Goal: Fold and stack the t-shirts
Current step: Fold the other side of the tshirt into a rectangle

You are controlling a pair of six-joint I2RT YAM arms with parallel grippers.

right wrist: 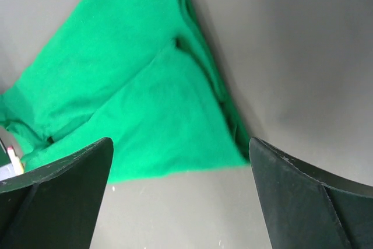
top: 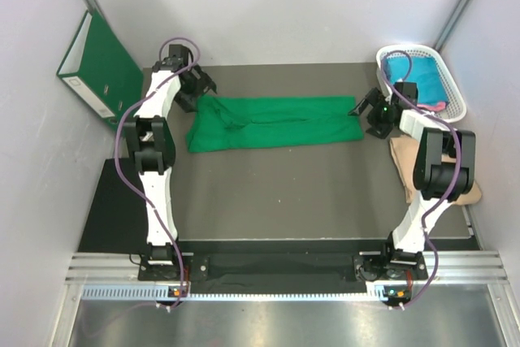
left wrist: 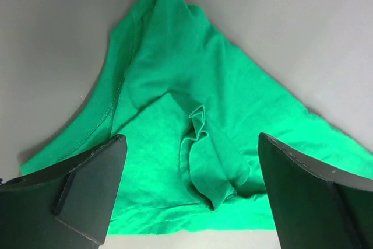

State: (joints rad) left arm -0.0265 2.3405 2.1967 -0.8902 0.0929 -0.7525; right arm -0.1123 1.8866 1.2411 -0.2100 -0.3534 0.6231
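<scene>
1. Only the top view shows the whole bright green t-shirt [top: 276, 122]: a folded band on the far half of the table [top: 284, 193], long axis running left to right
2. That view alone shows the teal cloth [top: 416, 79] in the white basket [top: 422, 49], far right
3. The left wrist view reveals a bunched pleat [left wrist: 201, 129] at the shirt's left end; the left gripper [left wrist: 191, 139] hovers there, spread wide, empty
4. The right wrist view shows the right gripper [right wrist: 180, 141] released over the shirt's right corner
</scene>
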